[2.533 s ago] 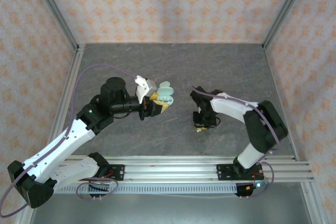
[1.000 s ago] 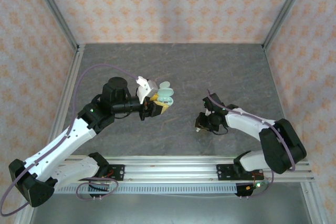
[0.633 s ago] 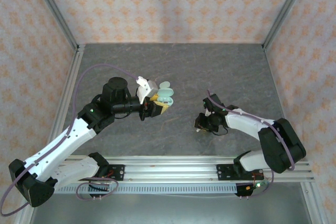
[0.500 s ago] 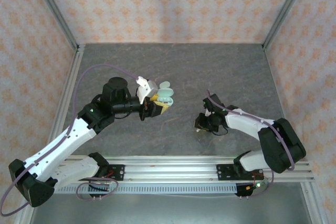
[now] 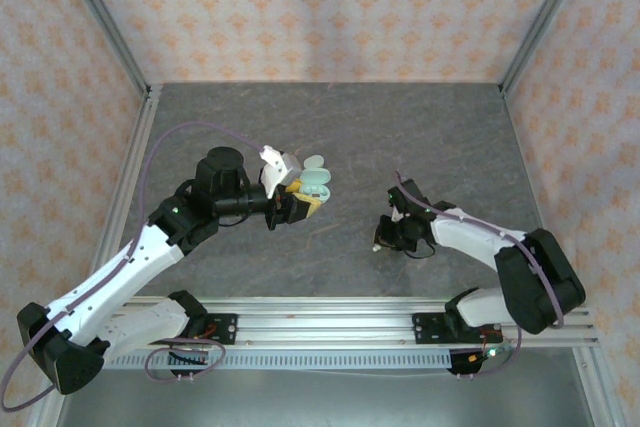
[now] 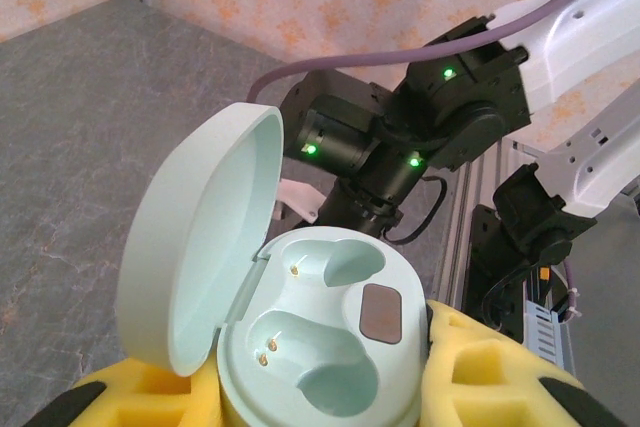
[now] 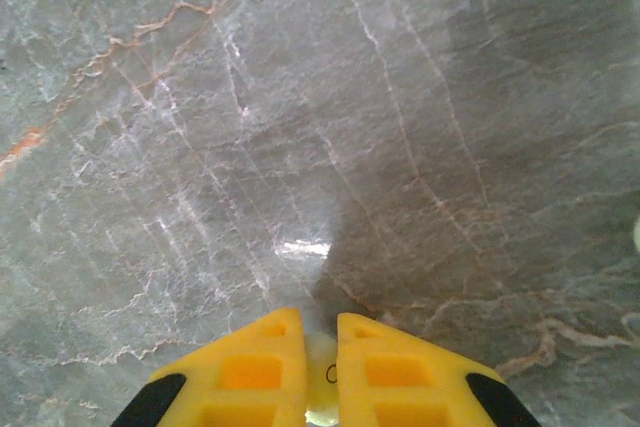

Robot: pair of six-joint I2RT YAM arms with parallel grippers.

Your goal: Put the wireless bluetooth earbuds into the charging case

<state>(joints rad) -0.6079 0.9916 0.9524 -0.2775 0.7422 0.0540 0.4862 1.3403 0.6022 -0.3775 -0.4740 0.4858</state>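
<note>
The pale green charging case (image 6: pixel 330 332) stands open, its lid (image 6: pixel 200 237) swung toward the back and both wells bare. My left gripper (image 5: pixel 300 199) is shut on the charging case (image 5: pixel 316 183) and holds it above the table, left of centre. My right gripper (image 5: pixel 381 239) is down at the table surface right of centre. Its yellow fingers (image 7: pixel 250 367) are shut on a tiny whitish earbud (image 7: pixel 321 375) that shows in the narrow gap between them. A pale speck (image 7: pixel 636 235) at the right edge of the right wrist view may be another earbud.
Grey marbled table (image 5: pixel 330 127) with patterned walls on three sides and an aluminium rail (image 5: pixel 330 322) along the near edge. My right arm's wrist (image 6: pixel 400 147) shows close behind the held case in the left wrist view.
My right gripper has closed its jaws on the earbud at the table. The left arm and the open case have not moved.
</note>
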